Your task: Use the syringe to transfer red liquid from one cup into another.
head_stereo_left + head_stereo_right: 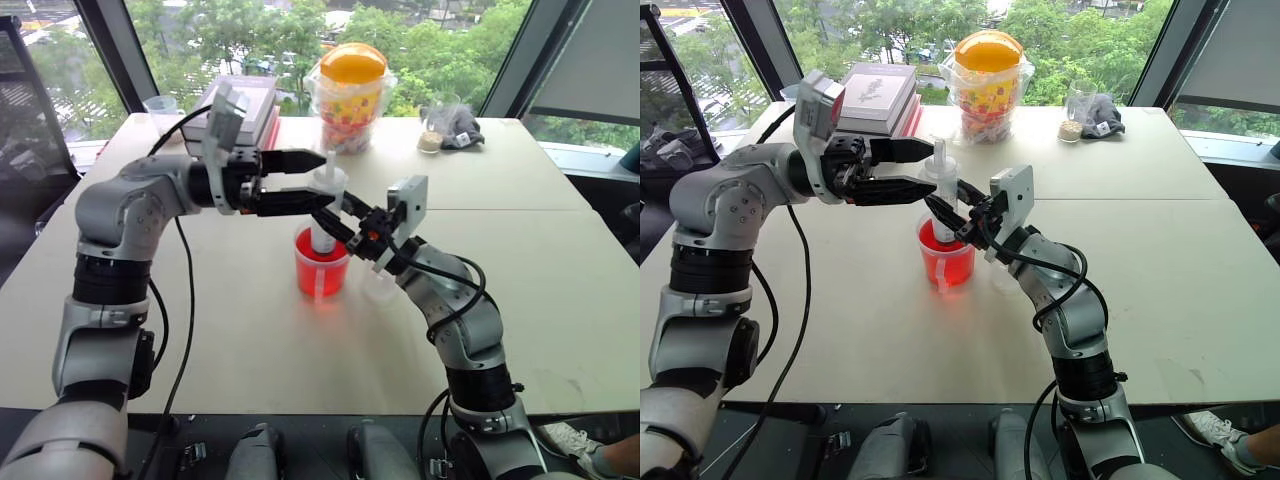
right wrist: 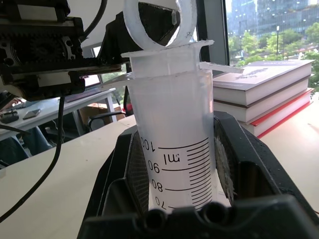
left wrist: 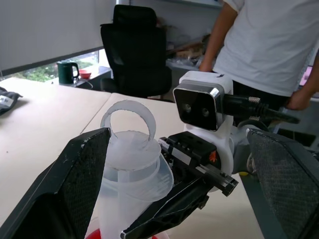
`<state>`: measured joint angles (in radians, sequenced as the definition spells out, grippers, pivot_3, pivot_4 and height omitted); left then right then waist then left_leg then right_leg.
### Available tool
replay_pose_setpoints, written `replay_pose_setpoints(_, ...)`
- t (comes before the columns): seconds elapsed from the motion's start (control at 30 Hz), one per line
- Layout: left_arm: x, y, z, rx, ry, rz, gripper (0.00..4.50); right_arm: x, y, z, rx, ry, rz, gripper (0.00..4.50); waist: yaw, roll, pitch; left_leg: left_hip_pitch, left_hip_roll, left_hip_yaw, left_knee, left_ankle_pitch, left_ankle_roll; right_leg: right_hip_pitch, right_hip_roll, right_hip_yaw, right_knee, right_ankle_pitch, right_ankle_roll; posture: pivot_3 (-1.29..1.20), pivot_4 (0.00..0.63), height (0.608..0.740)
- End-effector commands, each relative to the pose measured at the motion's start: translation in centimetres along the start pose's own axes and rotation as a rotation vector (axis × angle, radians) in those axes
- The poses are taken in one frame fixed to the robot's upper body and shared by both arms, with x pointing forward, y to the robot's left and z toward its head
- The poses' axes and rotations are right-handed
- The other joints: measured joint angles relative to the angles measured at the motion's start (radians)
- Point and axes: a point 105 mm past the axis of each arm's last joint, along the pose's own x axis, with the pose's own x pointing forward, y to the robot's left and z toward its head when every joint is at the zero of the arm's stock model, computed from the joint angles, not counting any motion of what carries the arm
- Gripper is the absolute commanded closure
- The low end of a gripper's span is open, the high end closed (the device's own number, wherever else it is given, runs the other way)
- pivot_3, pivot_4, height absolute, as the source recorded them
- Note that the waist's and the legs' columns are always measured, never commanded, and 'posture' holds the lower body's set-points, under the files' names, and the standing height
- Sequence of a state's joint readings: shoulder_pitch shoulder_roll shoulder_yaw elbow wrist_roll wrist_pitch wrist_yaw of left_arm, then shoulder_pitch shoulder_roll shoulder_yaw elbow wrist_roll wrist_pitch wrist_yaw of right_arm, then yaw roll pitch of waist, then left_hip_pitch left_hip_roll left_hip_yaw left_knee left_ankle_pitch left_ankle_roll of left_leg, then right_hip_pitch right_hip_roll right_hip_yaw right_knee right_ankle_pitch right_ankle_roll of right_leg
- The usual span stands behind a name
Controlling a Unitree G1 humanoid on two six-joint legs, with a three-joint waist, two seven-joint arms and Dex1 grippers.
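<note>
- The syringe [image 1: 325, 215] stands upright at the centre of the frame with its lower end down in the handled cup [image 1: 321, 265], which glows with red liquid [image 1: 318, 274].
- The right gripper [image 1: 335, 222] is clamped on the syringe barrel; the right wrist view shows the scale marks wedged between its pads.
- The left gripper [image 1: 305, 178] has its fingers spread wide, one on each side of the plunger's ring top [image 3: 128, 118], not yet touching it.
- My reading: the task is in its early part. The syringe sits in the source cup and the plunger looks fully pushed in, so drawing liquid, lifting out and emptying are all left.
- The small squat cup [image 1: 379, 287] stands on the table [image 1: 540, 260] just right of the handled cup, partly behind the right arm; I cannot tell whether it holds anything.
- The syringe tip is hidden inside the red cup, so whether it is below the surface is unclear.
- The barrel above the cup looks pale, with no red visible in it.
- A person in a white shirt [image 3: 271, 45] stands at the upper right of the left wrist view, cut off by the frame.
</note>
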<state>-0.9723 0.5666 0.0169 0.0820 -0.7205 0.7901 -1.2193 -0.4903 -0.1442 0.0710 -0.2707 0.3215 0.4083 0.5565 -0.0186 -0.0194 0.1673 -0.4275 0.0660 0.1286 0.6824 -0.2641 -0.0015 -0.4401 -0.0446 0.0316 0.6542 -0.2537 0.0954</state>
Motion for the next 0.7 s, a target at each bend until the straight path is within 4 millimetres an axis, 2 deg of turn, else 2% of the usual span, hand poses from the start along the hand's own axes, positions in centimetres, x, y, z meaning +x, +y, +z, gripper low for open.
replay_pose_setpoints(0.03, 0.6, -0.5, 1.1, 0.039, 0.002, -0.034, 0.00, 0.2, 0.3, 1.2, -0.021, -0.044, 0.017, 3.06, 0.000, 0.000, 0.000, 0.000, 0.000, 0.000, 0.000, 0.000, 0.000, 0.000, 0.000, 0.000, 0.000, 0.000, 0.000, 0.00, 0.150, 0.740)
replay_pose_setpoints(0.17, 1.4, -0.5, 0.8, 0.026, 0.003, -0.056, 0.00, 0.2, 0.4, 1.0, -0.024, -0.036, 0.020, 3.06, 0.001, 0.000, 0.000, 0.000, 0.000, 0.000, 0.000, 0.000, 0.000, 0.000, 0.000, 0.000, 0.000, 0.000, 0.000, 0.00, 0.150, 0.740)
replay_pose_setpoints(0.27, 2.1, -0.4, 0.5, 0.025, 0.016, -0.063, 0.86, 0.1, 0.4, 0.9, -0.025, -0.032, 0.018, 3.06, 0.001, 0.000, 0.000, 0.000, 0.000, 0.000, 0.000, 0.000, 0.000, 0.000, 0.000, 0.000, 0.000, 0.000, 0.000, 0.00, 0.150, 0.740)
replay_pose_setpoints(0.5, 2.6, -0.1, 0.4, 0.034, 0.013, -0.066, 4.44, 0.1, 0.5, 0.6, -0.025, -0.021, 0.016, 3.06, 0.000, 0.000, 0.000, 0.000, 0.000, 0.000, 0.000, 0.000, 0.000, 0.000, 0.000, 0.000, 0.000, 0.000, 0.000, 0.00, 0.150, 0.740)
replay_pose_setpoints(0.7, 2.8, 0.6, 2.1, 0.078, -0.044, -0.029, 4.44, -0.2, 0.7, 0.0, -0.009, 0.008, 0.026, 3.06, 0.003, 0.000, 0.000, 0.000, 0.000, 0.000, 0.000, 0.000, 0.000, 0.000, 0.000, 0.000, 0.000, 0.000, 0.000, 0.00, 0.150, 0.740)
